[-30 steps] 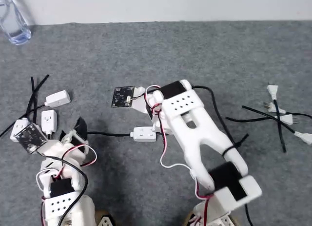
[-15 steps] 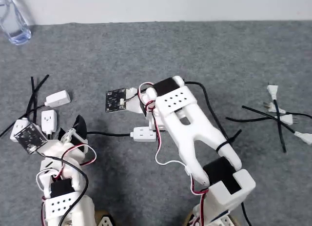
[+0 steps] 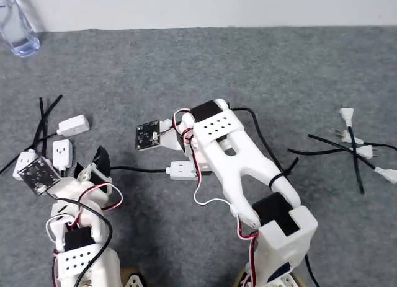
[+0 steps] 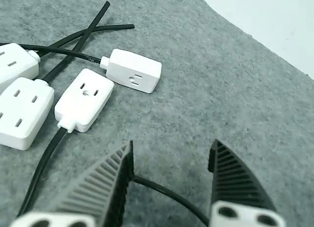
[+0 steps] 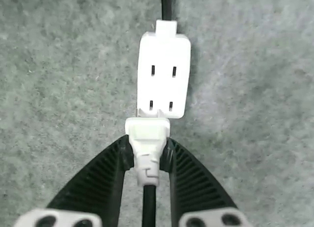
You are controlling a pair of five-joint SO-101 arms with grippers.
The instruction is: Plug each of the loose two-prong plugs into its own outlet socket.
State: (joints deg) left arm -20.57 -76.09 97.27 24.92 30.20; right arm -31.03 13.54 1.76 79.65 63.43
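— Which step is in hand?

— The mating of one plug is judged to be under way. A white two-prong plug [image 5: 147, 131] is clamped between the jaws of the right tool [image 5: 147, 147]. Its face is held at the end of a white outlet block [image 5: 163, 80] lying on the grey desk [image 3: 279, 70]. Prongs are seen between the two, so the plug is taken not to be seated yet.

— What is called for next?

— A straight push along the block would be needed, as a gap is left. The jaws would then have to be released without the cord being dragged. Several loose plugs [image 3: 366, 152] are left well apart from this block, at the right of the high view.

— And the left tool?

— The left tool [image 4: 171, 148] is partly open and nothing is held in it. A black cable [image 4: 167, 192] is seen passing beneath it, and further outlet blocks [image 4: 84, 99] are laid near it.

— What is held in the sockets?

— The slot pairs on the top face of the block at the right tool are empty, as are those of the blocks by the left tool. A clear vessel [image 3: 17, 26] is stood at the desk's corner, and its contents cannot be told.
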